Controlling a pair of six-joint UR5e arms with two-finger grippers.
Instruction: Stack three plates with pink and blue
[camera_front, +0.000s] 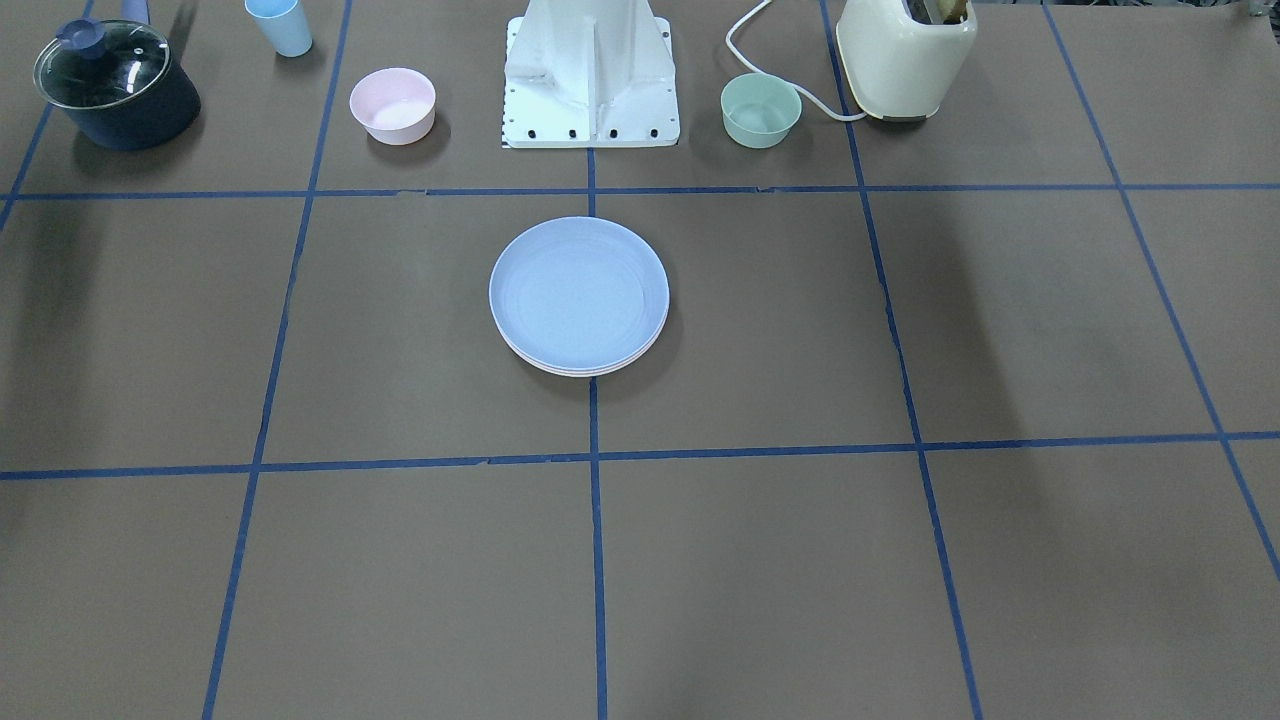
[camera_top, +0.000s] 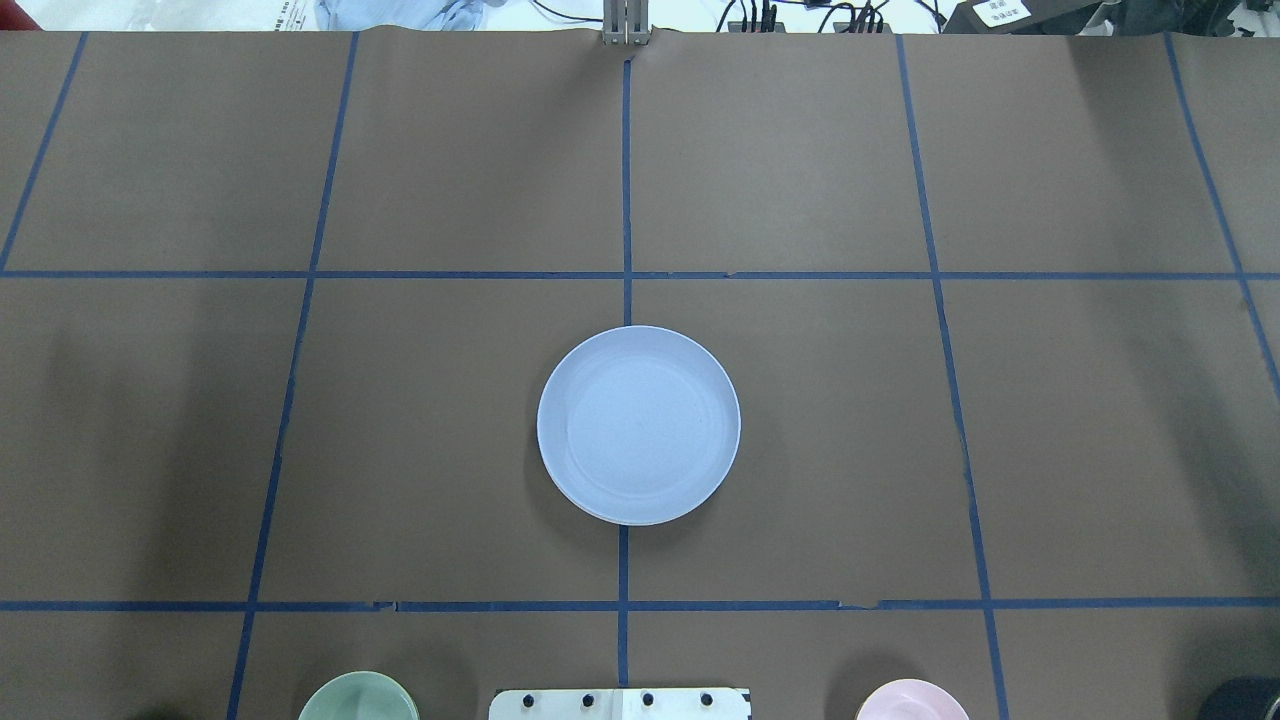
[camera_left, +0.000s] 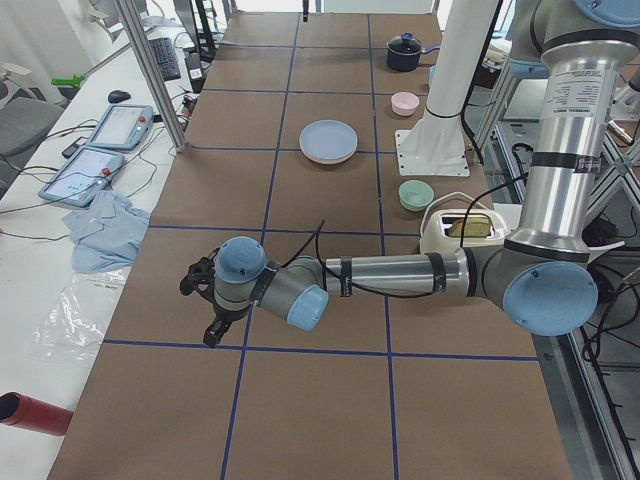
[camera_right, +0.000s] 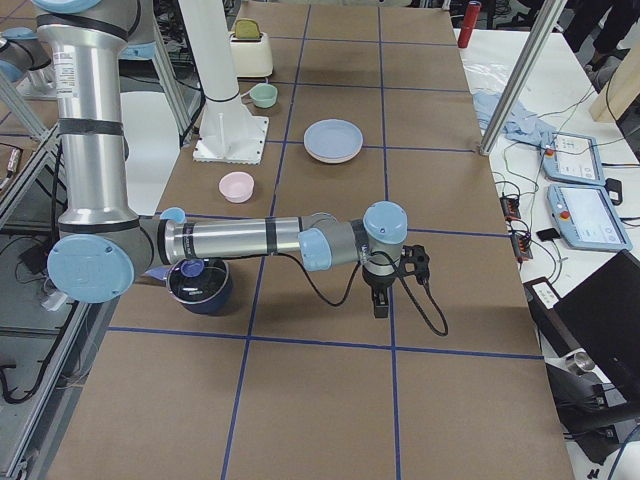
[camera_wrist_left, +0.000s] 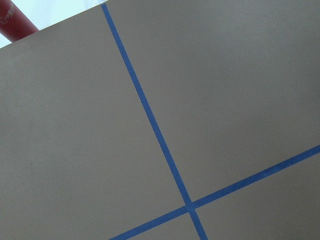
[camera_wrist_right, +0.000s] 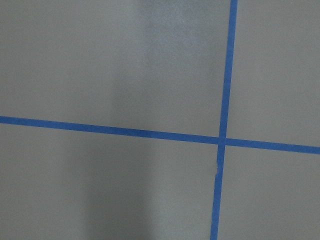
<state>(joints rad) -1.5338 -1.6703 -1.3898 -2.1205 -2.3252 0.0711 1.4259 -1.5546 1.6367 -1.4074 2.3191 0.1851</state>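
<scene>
The light blue plate (camera_front: 578, 290) lies on top of a stack at the table's middle, also in the overhead view (camera_top: 638, 422). Under its near edge the pale rims of lower plates (camera_front: 585, 372) show; their colours are hard to tell apart. My left gripper (camera_left: 198, 305) shows only in the exterior left view, low over the table far from the stack; it is open. My right gripper (camera_right: 400, 285) shows only in the exterior right view, also far from the stack, and it is open. Both wrist views show bare table and blue tape, the left one also a red cylinder.
Near the robot base (camera_front: 590, 80) stand a small pink bowl (camera_front: 393, 105), a green bowl (camera_front: 761, 110), a cream toaster (camera_front: 905, 55), a dark lidded pot (camera_front: 115, 85) and a blue cup (camera_front: 280, 25). A red cylinder (camera_left: 30, 412) lies off the table's edge opposite the robot base.
</scene>
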